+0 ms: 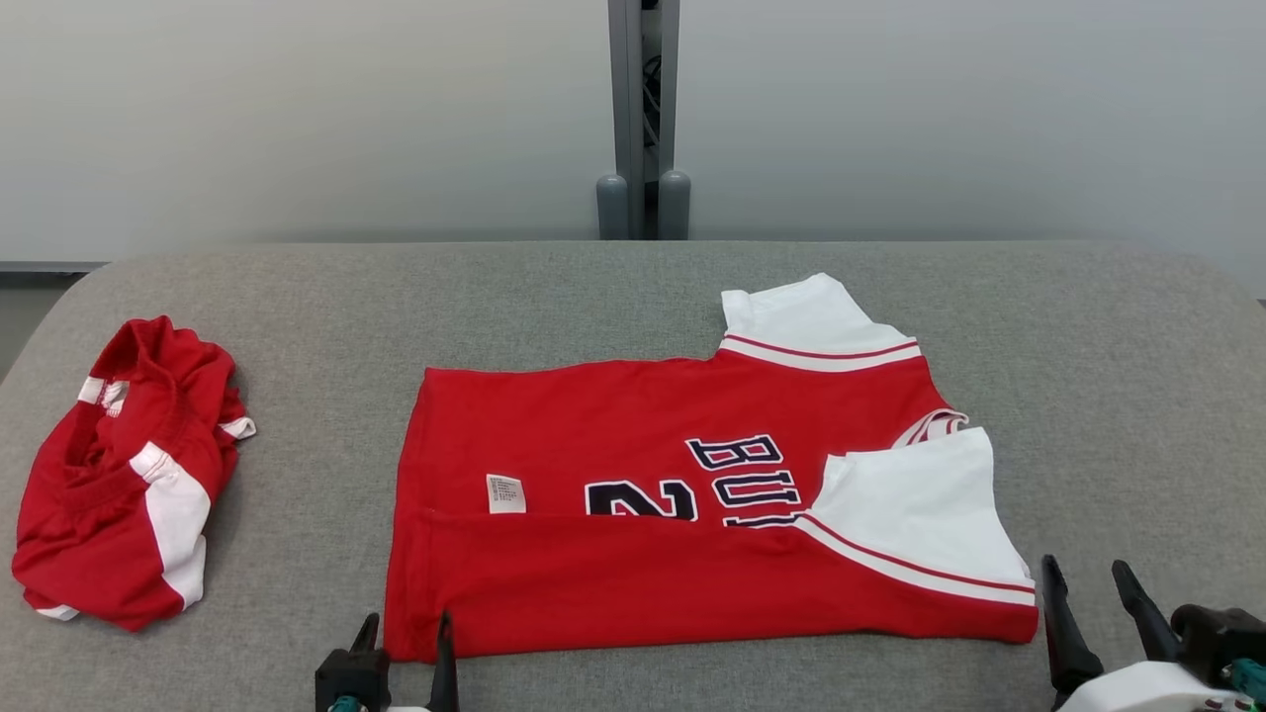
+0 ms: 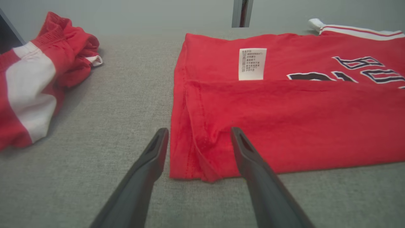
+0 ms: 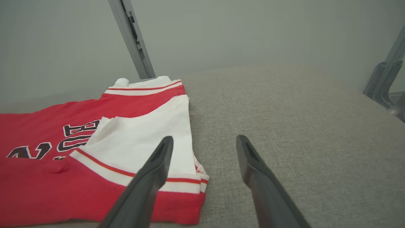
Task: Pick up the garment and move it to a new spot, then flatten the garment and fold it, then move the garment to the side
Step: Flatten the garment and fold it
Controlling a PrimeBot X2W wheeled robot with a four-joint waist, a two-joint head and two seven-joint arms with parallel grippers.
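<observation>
Both tools sit at the near edge of the grey desk (image 1: 593,297), fingers pointing away from the robot. Spread wide and grasping nothing, the left tool (image 1: 407,633) straddles the near left corner of the garment (image 1: 643,583): in its wrist view one finger is over bare desk and the other over red cloth. The right tool (image 1: 1085,569) is likewise spread and empty, just beside the garment's near right corner, one finger above the white sleeve (image 3: 152,139) and the other over bare desk. The garment, a red jersey with white sleeves and dark lettering, lies flat mid-desk, its near strip folded up over the front below a white care label (image 1: 505,492). A crumpled red and white bundle (image 1: 119,475) lies well apart at the left.
</observation>
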